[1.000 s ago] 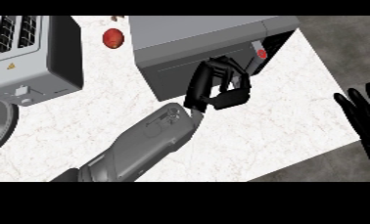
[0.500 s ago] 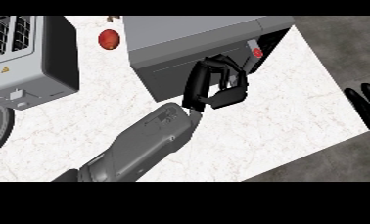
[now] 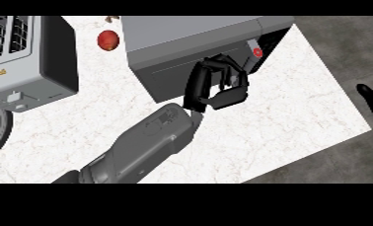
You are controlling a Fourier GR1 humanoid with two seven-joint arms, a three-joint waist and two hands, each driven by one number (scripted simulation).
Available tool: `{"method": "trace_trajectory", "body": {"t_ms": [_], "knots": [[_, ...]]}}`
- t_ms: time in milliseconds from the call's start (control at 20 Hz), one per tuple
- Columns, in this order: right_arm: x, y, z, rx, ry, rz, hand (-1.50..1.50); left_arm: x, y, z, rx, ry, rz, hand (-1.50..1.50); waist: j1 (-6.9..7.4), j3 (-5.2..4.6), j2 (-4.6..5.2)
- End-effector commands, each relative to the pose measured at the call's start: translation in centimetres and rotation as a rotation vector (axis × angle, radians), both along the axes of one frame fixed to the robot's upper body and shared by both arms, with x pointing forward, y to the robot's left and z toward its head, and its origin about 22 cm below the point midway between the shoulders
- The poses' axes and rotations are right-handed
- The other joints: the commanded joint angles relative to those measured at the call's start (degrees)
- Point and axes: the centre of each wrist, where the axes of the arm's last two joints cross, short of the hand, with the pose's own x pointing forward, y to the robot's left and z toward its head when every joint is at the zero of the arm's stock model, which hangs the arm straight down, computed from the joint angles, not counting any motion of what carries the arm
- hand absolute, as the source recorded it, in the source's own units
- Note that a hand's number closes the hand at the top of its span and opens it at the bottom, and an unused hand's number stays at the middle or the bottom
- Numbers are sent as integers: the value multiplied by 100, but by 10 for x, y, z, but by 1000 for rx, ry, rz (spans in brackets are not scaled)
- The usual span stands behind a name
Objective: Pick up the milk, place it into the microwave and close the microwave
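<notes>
You are looking at a white, marble-patterned stone counter [image 3: 291, 101] with fine veining and a smooth matt face. The grey box-shaped microwave [image 3: 189, 35] reads as matt painted metal. The robot's black left hand [image 3: 218, 89] looks like smooth, slightly glossy plastic. The round red apple [image 3: 108, 40] shows a smooth, faintly shiny skin.

A red apple [image 3: 108, 40] lies on the white marbled surface [image 3: 291, 106], between a grey appliance [image 3: 36, 57] at left and the microwave.
</notes>
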Motion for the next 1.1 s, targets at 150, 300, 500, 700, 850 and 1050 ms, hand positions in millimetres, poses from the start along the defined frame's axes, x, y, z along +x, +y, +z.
{"method": "trace_trajectory", "body": {"t_ms": [150, 300, 500, 700, 850, 1050], "knots": [[2, -4, 8, -2, 1, 2, -150, 22, 5, 7, 0, -12, 58, 150, -92, -1, 91], [1, -7, 13, -4, -5, -4, -150, 23, 6, 7, -7, -12, 70, 150, -144, 4, 72], [2, -8, 15, -7, 8, 3, -150, 23, 5, 8, -20, -18, 63, 150, -148, 1, 76], [3, -11, 21, -10, -3, 9, -150, 24, 6, 6, -14, -34, 70, 150, -132, 6, 92], [4, -12, 24, -4, -3, 4, -150, 23, 8, 0, -11, -41, 74, 150, -115, 4, 109], [5, -13, 28, 4, -6, 14, -150, 24, 5, 5, -29, -48, 64, 150, -141, 5, 113]]}}
